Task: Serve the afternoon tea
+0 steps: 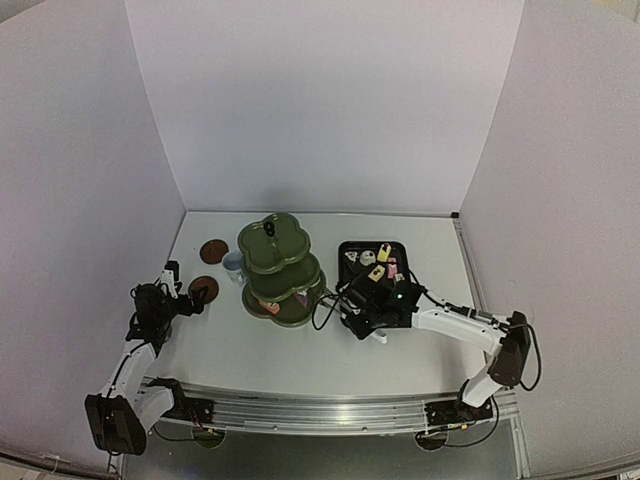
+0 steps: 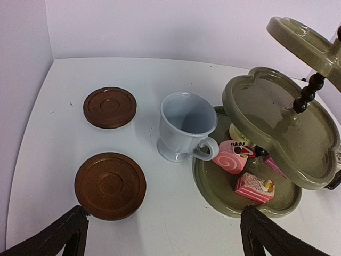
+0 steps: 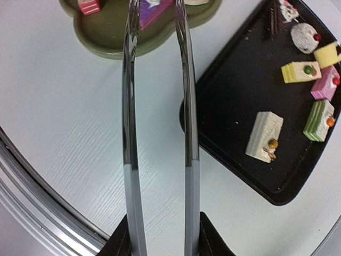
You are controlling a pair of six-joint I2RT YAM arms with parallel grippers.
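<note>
Afternoon tea is partly served: a few cakes (image 2: 254,188) sit on the lowest tier of the stand (image 2: 277,122). Several more wait on the black tray (image 3: 234,106) at right, and the cup (image 2: 186,125) stands beside the coasters (image 2: 110,185), not on one. The right gripper (image 3: 165,237) squeezes metal tongs (image 3: 157,133), whose arms at the top edge are apart and hold nothing; a purple cake (image 3: 154,10) rests on that tier. The left gripper (image 2: 165,234), low in its frame, is spread wide and empty, with the coasters just above it.

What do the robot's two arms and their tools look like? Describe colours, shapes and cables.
Both the left arm and right arm have white tubular links joined by chunky black joints, with thin black cables trailing alongside. The left tool and right tool have matte black tapering fingers. A small green light glows near the right wrist.
</note>
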